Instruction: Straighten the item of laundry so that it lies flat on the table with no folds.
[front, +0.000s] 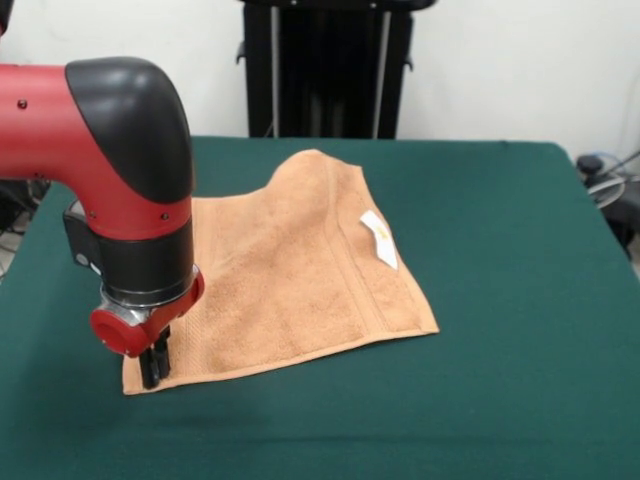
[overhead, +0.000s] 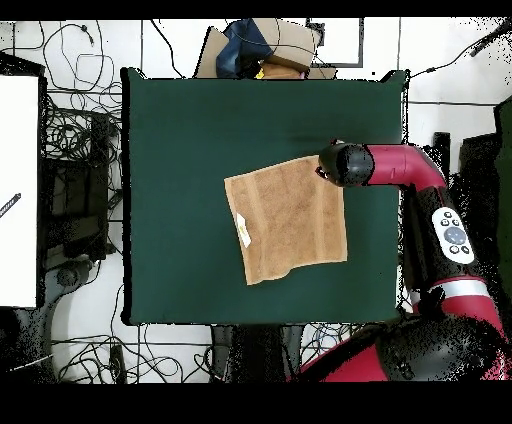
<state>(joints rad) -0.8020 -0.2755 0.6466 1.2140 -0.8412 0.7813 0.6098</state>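
The green table (front: 500, 300) holds the orange-brown terry towel (front: 290, 280) near its middle, its far corner humped. From the towel's centre, my claw (front: 154, 368) is at eight o'clock, touching the near-left corner; whether it's closed I cannot tell. White tag (front: 380, 240) at two o'clock.

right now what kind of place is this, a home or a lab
Most likely a robotics lab: a red arm works over a towel on a green-covered table, with cables tangled on the floor around it.
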